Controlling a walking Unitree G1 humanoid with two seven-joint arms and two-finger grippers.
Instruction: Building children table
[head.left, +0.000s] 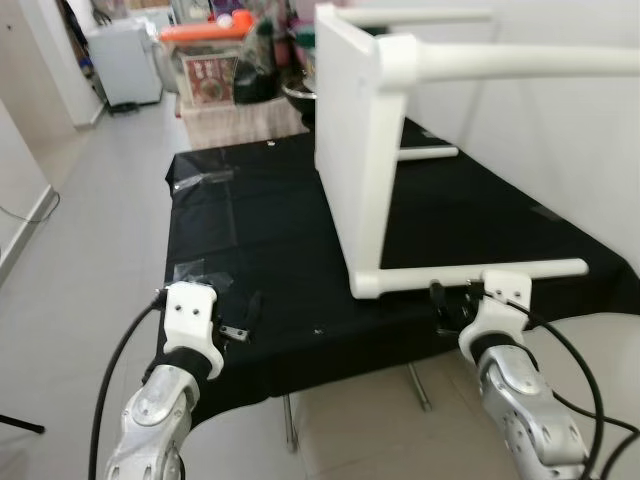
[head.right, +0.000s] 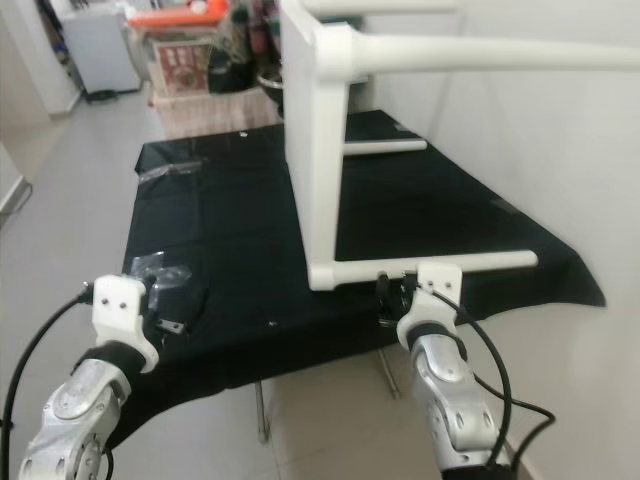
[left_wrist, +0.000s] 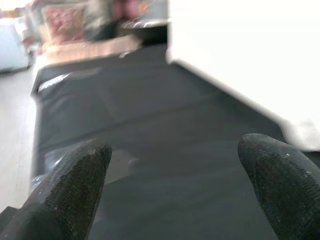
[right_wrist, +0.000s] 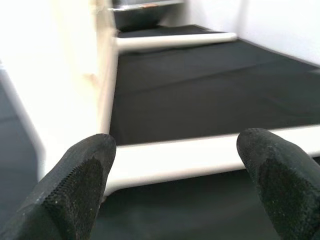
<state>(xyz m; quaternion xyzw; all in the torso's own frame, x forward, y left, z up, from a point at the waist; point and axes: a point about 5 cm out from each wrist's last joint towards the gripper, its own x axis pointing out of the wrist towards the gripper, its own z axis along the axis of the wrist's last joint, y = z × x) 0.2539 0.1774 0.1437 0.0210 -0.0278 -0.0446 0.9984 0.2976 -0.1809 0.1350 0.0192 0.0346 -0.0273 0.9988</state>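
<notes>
The white wooden children's table (head.left: 360, 160) lay on its side on the black-draped worktop (head.left: 260, 250), legs apparently all fitted. The left claw (left_wrist: 175, 180) and right claw (right_wrist: 175, 175) hovered near, fingers apart and empty; righting it seemingly remained.

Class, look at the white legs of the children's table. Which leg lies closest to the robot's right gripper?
The leg lying on the black cloth at the near edge, right before the right gripper. The other low leg lies farther back; another juts out high up.
</notes>
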